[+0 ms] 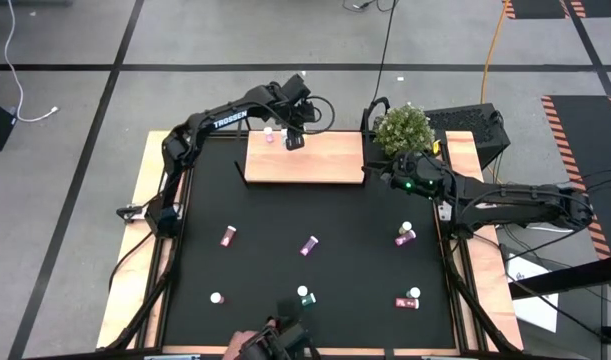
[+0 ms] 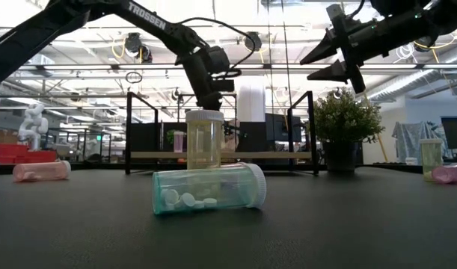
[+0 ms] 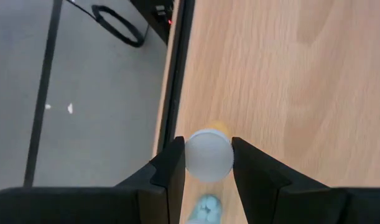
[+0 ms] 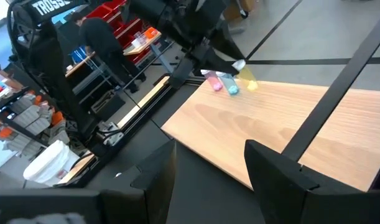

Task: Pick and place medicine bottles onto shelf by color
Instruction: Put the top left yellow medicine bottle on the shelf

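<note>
Two left jaws clamp a round white-capped yellow bottle [image 3: 208,157] over the smooth wood-grain shelf [image 3: 289,93] — right jaws apart.

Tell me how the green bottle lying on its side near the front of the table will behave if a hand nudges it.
The green bottle is a round cylinder lying on its side, so it would probably roll. It holds only a few pills, so it looks light. Its clear, smooth plastic wall may be slippery.
</note>
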Controlling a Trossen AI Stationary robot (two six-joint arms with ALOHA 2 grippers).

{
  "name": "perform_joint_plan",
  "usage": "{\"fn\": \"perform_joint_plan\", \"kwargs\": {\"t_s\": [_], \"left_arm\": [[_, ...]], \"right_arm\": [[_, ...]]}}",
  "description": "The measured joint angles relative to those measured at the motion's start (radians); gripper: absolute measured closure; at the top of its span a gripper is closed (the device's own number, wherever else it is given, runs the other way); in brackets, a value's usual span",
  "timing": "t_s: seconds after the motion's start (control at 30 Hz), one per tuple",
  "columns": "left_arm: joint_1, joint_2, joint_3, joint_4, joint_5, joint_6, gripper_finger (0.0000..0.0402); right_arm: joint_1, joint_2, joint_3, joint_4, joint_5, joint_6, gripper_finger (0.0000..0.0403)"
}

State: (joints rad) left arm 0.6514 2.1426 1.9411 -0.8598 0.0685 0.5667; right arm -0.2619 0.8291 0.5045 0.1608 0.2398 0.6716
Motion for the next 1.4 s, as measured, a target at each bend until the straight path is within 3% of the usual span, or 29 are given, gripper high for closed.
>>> {"fn": "perform_joint_plan", "kwargs": {"t_s": [0.37,1.4], "left_arm": [[-0.006,-0.002,-0.018,-0.006,-0.018,0.119,0.0282],[0.011,-0.003,-0.023,0.041,0.002,0.138,0.0282]], "right_arm": [[-0.008,0.0,0.0,-0.011,0.024,-0.013,0.0218],[-0.008,0.0,0.0,-0.012,0.021,-0.014,0.0218]]}}
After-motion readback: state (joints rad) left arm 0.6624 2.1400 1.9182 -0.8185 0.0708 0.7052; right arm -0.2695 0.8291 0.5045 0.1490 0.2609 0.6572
